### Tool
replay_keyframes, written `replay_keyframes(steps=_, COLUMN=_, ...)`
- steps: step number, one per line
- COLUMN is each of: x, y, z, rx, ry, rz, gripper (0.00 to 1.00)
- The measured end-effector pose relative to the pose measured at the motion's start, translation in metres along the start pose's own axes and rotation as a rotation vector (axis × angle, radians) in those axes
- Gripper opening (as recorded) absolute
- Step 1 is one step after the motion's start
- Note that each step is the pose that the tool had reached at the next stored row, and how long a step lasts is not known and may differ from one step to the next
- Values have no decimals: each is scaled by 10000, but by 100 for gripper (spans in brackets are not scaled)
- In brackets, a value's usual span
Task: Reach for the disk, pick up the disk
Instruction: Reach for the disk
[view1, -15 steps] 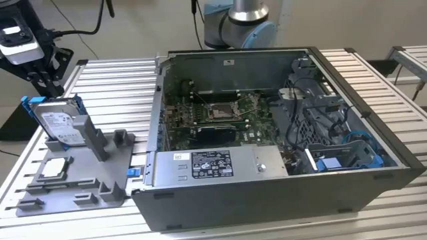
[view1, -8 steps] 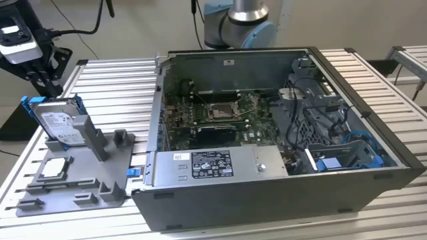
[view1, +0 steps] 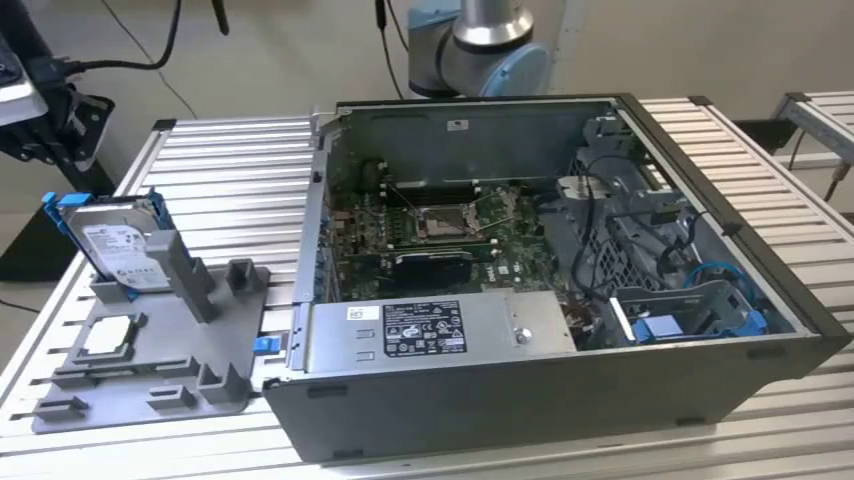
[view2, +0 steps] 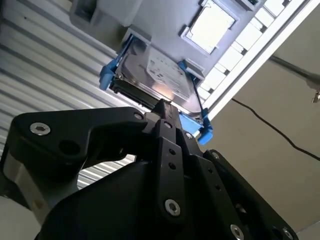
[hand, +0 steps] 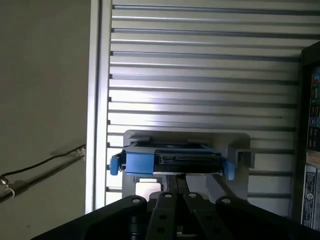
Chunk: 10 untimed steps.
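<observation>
Blue-framed disk (hand: 172, 161) edge-on in grey holder (hand: 241, 142), black tool (hand: 176, 186) near it, slatted table (hand: 200, 75)

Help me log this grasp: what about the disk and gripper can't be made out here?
- Contact between gripper and disk: in the second wrist view the gripper's black body covers part of the disk's near edge.
- Disk's lower part: in the exterior view the grey holder stands in front.
- Disk's label face: edge-on in the first wrist view.
</observation>
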<state>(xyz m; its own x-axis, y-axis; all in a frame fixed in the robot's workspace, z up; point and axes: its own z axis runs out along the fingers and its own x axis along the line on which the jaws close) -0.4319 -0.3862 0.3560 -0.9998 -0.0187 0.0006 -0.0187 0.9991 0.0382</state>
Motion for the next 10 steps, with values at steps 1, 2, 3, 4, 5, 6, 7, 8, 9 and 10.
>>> replay_keyframes(steps=1, x=27, y=1, z=0, rx=0, ry=-1, rz=1, gripper=0)
replay_keyframes(steps=2, x=53, y=1, z=1, rx=-1, ry=-1, rz=1, gripper=0)
replay_keyframes(steps=3, x=79, y=2, z=1, rx=-1, ry=-2, rz=0, gripper=0)
replay_keyframes(steps=4, x=109, y=5, z=1, rx=-1, ry=-1, rz=0, gripper=0)
replay_keyframes(steps=5, x=138, y=8, z=1, rx=-1, ry=-1, rz=1, gripper=0)
replay_keyframes(steps=6, x=163, y=14, z=1, rx=0, ry=0, rz=1, gripper=0)
replay_keyframes(steps=7, x=182, y=22, z=1, rx=0, ry=0, rz=1, gripper=0)
replay_keyframes(steps=8, x=194, y=30, z=2, rx=0, ry=0, rz=1, gripper=0)
replay_keyframes(steps=9, x=203, y=40, z=3, rx=-1, ry=-1, rz=1, gripper=0)
replay_keyframes(steps=10, x=212, y=52, z=4, rx=-1, ry=-1, rz=1, gripper=0)
